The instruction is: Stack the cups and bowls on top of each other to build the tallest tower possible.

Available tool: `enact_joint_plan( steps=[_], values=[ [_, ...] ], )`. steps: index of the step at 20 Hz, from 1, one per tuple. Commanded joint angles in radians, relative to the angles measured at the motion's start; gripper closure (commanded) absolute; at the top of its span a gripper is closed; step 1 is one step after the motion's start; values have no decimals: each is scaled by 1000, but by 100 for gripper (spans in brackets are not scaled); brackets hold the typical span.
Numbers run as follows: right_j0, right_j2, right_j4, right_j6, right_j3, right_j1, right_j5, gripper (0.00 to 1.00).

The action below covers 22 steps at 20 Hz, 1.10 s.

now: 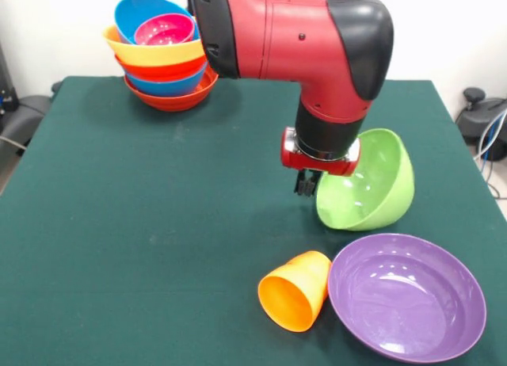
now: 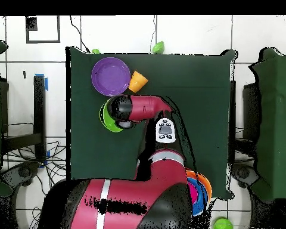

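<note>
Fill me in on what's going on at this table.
A red and black Sawyer arm is working at the green table, with a tower of nested bowls at a far corner. Its gripper is down at the rim of a green bowl, which is tipped on edge. Whether it has a grip is unclear. An orange cup lies on its side beside a purple bowl, both apart from the tower.
</note>
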<state>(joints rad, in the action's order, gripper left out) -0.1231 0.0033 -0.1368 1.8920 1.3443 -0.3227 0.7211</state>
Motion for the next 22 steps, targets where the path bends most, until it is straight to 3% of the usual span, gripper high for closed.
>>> enact_joint_plan(
  steps=[1, 16, 17, 22],
  values=[
    [-21, 102, 0, 22, 49, 5, -49, 100],
    [-34, 94, 7, -1, -87, 62, 58, 100],
    [-34, 100, -1, -17, -84, 59, 50, 0],
    [-10, 78, 0, 13, -78, 50, 76, 0]
  ],
)
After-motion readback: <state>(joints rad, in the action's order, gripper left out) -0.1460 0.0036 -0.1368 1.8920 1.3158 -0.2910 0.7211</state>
